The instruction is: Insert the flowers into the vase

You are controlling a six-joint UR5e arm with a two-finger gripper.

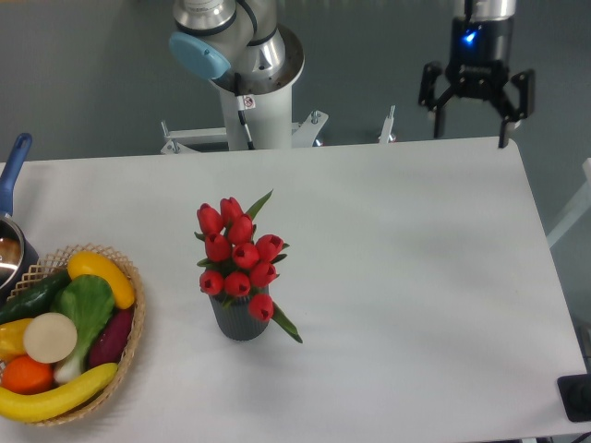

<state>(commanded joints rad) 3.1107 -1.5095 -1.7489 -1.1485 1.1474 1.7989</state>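
The flowers point(239, 256), a tight bunch of red tulip buds with green leaves, stand in the vase point(238, 323), a small dark grey ribbed cylinder left of the table's middle. The bunch leans toward the back and hides the vase's mouth. My gripper point(471, 125) hangs at the far right, above the table's back edge, well away from the vase. Its black fingers point(440, 115) are spread wide and hold nothing.
A woven basket point(129, 341) of fruit and vegetables sits at the front left corner. A pot with a blue handle point(11, 175) is at the left edge. The arm's base point(249, 101) stands behind the back edge. A black object point(577, 399) lies at the front right.
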